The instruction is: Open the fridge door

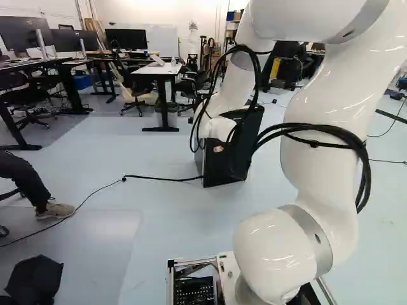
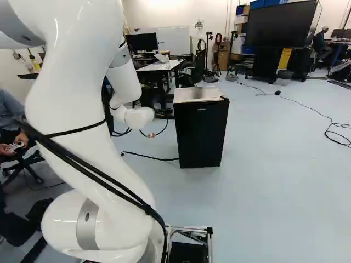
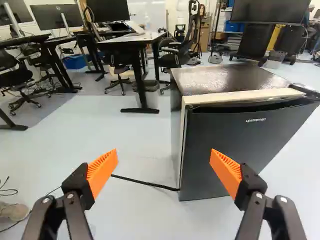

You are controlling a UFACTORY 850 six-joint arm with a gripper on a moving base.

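Past the white wrist in the right base view, a dark part of my gripper [image 2: 164, 113] shows, its fingertips not discernible. The small black fridge [image 2: 200, 131] stands upright on the floor beyond it. Seen from the wrist, the gripper [image 3: 164, 167] is open, nothing between its orange pads. The fridge door [image 3: 235, 145] lies ahead and to one side, touched by neither finger; it looks closed against the body. A dark recess [image 3: 240, 106] runs along its upper edge. In the left base view the arm partly covers the fridge [image 1: 219, 168].
A black cable [image 3: 145, 182] crosses the floor to the fridge's base. Behind stand a table [image 3: 135, 40], office chairs and a large screen [image 2: 279, 24]. A seated person's leg and shoe [image 1: 56, 210] show at the left base view's left side.
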